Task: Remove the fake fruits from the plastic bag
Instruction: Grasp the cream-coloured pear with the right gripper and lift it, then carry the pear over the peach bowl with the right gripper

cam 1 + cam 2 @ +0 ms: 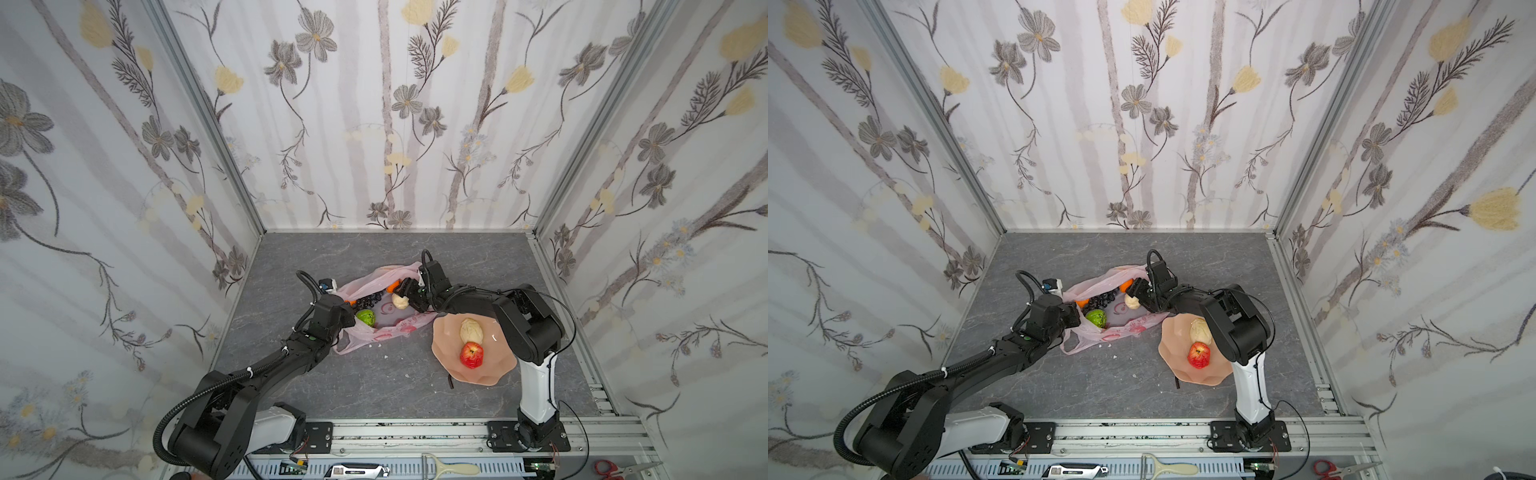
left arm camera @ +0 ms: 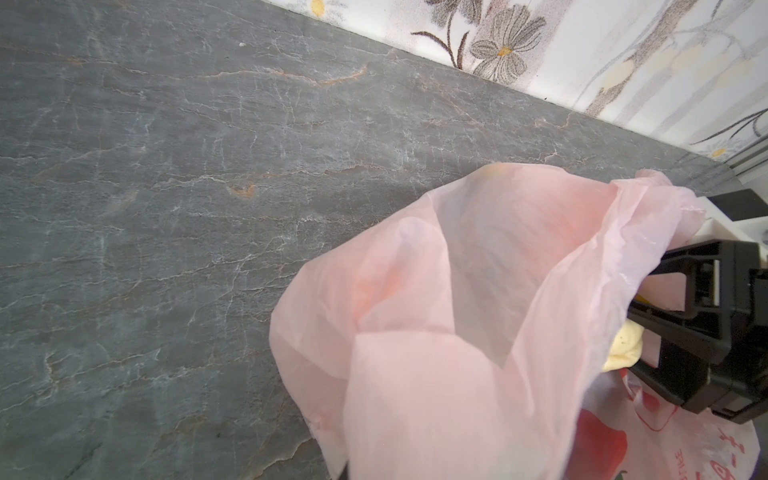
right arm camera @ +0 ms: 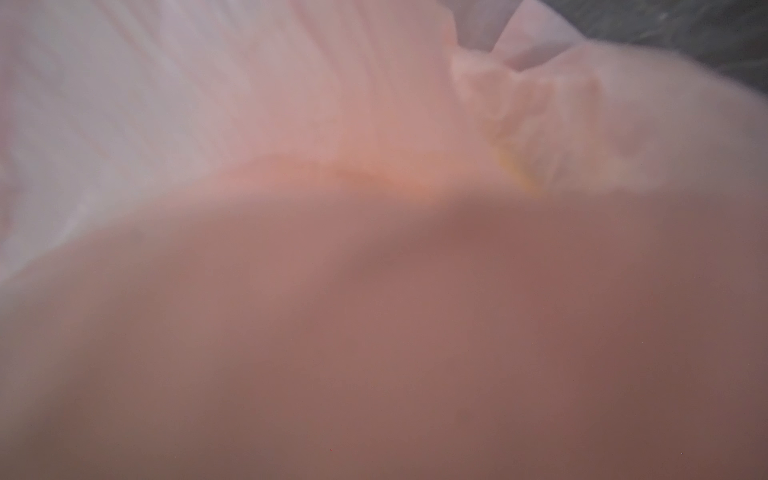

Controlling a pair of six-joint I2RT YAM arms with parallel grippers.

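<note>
Left fingers: together, clamped on plastic bag rim.
Right fingers: astride beige pear; cannot tell if gripping.

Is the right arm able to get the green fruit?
Probably yes. The green fruit lies uncovered in the open plastic bag, just beyond the pear at the right gripper, though the left arm crowds it.

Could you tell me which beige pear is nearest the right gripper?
The pear in the plastic bag, right at the right gripper; the other pear lies on the pink dish beside the red apple.
</note>
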